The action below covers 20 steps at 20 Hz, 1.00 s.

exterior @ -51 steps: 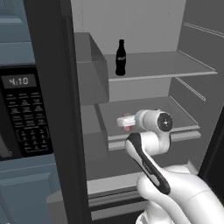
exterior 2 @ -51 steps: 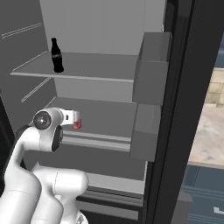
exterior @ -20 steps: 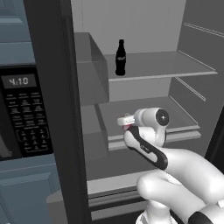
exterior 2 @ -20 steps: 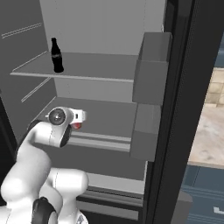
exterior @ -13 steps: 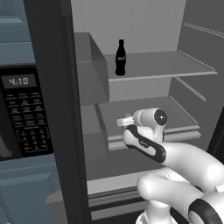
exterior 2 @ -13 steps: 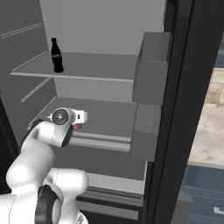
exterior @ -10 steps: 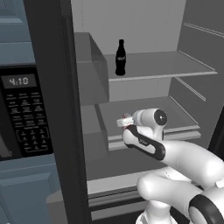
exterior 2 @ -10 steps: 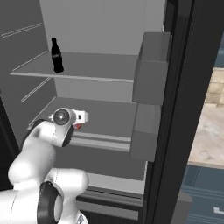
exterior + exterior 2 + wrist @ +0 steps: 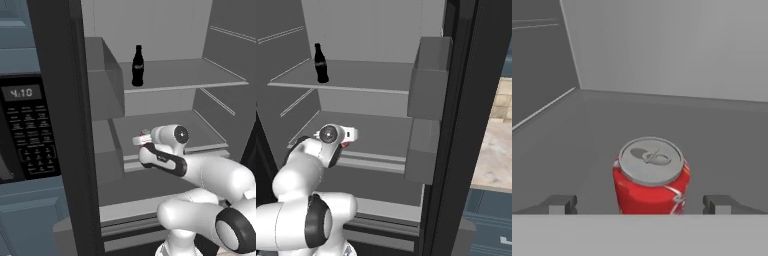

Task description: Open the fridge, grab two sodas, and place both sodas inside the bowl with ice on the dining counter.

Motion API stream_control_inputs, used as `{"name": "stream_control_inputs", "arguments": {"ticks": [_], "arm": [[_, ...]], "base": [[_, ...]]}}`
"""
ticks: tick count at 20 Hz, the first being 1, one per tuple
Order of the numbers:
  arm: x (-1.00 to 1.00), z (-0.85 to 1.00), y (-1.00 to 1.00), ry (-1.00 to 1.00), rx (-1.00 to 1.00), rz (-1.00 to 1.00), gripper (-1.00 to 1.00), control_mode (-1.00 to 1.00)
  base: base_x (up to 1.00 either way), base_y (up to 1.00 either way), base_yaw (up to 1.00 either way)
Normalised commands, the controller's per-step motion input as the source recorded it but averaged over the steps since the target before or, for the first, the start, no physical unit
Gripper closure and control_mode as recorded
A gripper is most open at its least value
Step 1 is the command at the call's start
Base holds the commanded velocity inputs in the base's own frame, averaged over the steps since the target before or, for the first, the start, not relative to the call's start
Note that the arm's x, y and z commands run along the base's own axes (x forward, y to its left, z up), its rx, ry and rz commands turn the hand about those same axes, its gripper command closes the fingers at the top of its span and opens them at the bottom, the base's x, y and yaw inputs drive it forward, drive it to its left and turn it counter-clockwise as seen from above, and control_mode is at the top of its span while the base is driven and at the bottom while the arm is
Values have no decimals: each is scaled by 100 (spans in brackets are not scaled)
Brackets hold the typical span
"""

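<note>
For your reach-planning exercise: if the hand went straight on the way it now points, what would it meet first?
Most likely the red soda can, standing upright on the fridge shelf between the open hand's fingertips; behind it is the fridge's back wall.

Blue-grey cabinet [image 9: 20,45] with built-in microwave [image 9: 25,130]; beige tiled backsplash [image 9: 496,145] opposite.

arm shell: my arm [image 9: 210,175] is glossy white, built of rounded, bulging segments
joints: I see dark grey to black bands between segments, one curved black strip along the forearm
wrist cap: a round white disc with a dark centre ring [image 9: 329,133]
finger tips [image 9: 562,204]: I see two small dark grey blocks
</note>
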Motion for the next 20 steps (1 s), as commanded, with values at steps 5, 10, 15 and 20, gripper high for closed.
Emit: {"name": "stream_control_inputs", "arguments": {"ticks": [5,10,15,20], "arm": [[16,-12,0,0,0,0,-100,-100],[16,-14,0,0,0,0,-100,-100],[12,-21,0,0,0,0,100,-100],[1,-16,0,0,0,1,100,-100]], "base": [[0,0,0],[0,0,0],[0,0,0],[0,0,0]]}}
